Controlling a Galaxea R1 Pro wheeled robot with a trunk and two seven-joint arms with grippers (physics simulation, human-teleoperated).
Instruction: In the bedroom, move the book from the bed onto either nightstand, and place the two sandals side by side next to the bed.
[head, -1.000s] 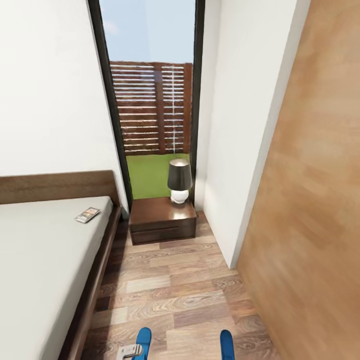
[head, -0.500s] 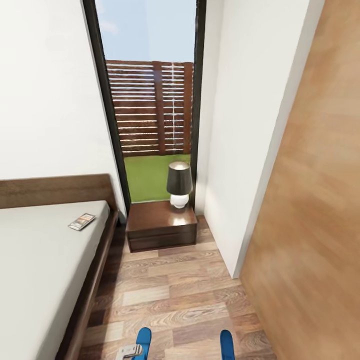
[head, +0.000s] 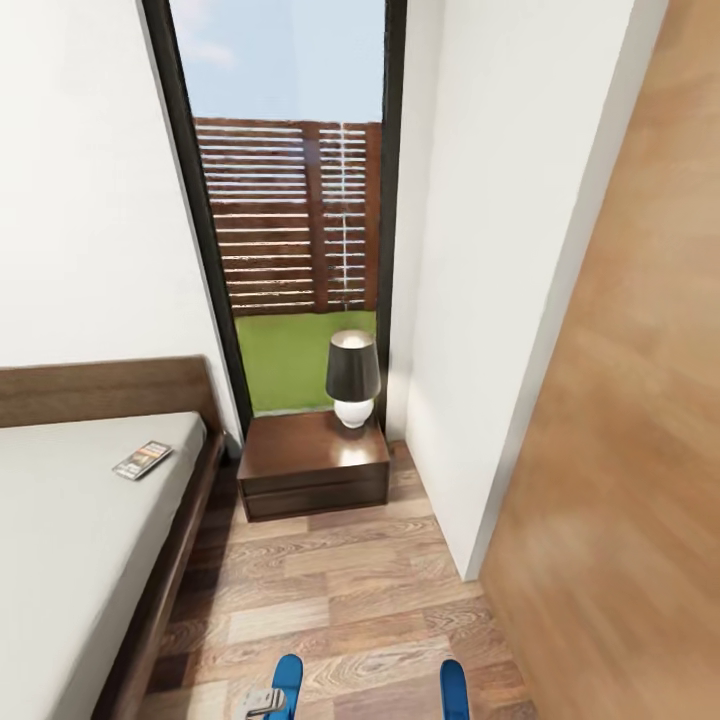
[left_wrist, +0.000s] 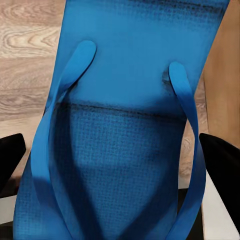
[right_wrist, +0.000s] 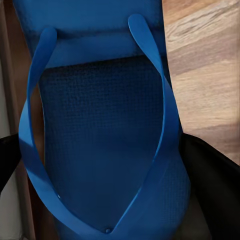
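Nearest the camera, at the head view's lower edge, 2 blue sandal tips stick up: left sandal (head: 288, 680) and right sandal (head: 455, 688), well apart, with a bit of grey gripper hardware beside the left one. Left wrist view: left gripper (left_wrist: 120, 160) has its dark fingers (left_wrist: 220, 160) at both edges of the left sandal's sole (left_wrist: 125, 125), jaws spread to the sole's width and clamped on it. Right wrist view: same story, right gripper (right_wrist: 107, 165) fingers (right_wrist: 212, 190) flank the right sandal (right_wrist: 100, 125), clamped across it. Wood-plank floor (head: 340, 590) runs ahead. Bed (head: 70, 560) sits at left, book (head: 142, 459) flat on the mattress near the headboard, close to the bed's near edge. Nightstand (head: 313, 466) stands just beside the bed's head end, 1 dark-shaded lamp (head: 352, 378) on its back right corner. Behind it, tall window (head: 290, 200) shows fence and grass. Wooden panel (head: 620, 450) fills the right side.
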